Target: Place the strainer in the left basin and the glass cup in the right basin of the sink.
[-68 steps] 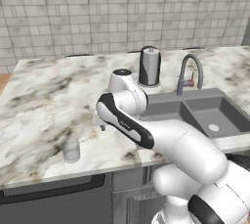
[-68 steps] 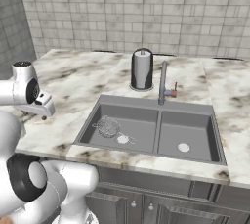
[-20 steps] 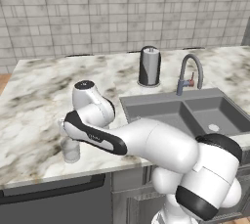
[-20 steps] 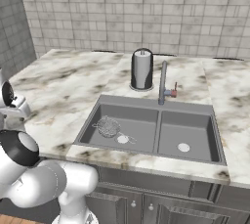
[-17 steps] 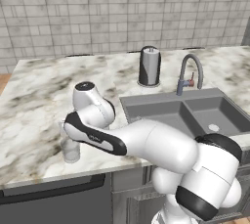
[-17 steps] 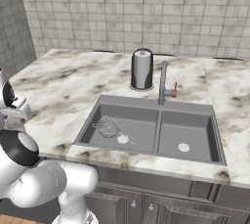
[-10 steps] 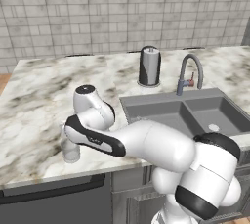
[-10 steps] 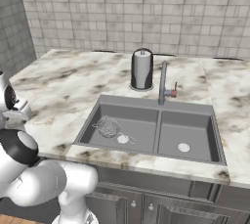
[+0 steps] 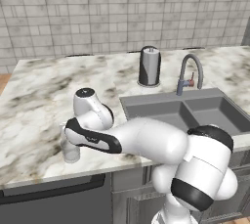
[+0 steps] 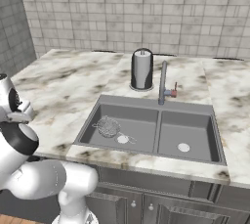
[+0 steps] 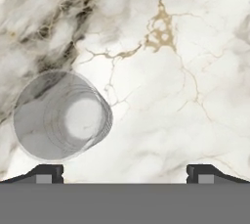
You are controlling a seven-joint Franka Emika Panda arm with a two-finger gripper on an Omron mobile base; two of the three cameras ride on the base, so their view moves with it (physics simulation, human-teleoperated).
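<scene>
spread pincer (image 11: 125, 171) over marble counter (image 9: 39, 96), seemingly above glass cup (image 11: 61, 115); tiled wall (image 10: 146, 8) behind.

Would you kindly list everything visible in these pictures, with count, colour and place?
glass cup: one, clear, upright on the counter near its front edge, left of the sink
strainer: one, silvery mesh, in the left basin
right basin: one, dark grey, white drain, nothing else in it
sink: one, dark grey, two basins, set in the counter
faucet: one, grey gooseneck, behind the sink's divider
canister: one, dark steel, behind the left basin
counter: one, white marble with grey veins
gripper: one, dark fingers wide open above the counter, cup toward one finger's side
</scene>
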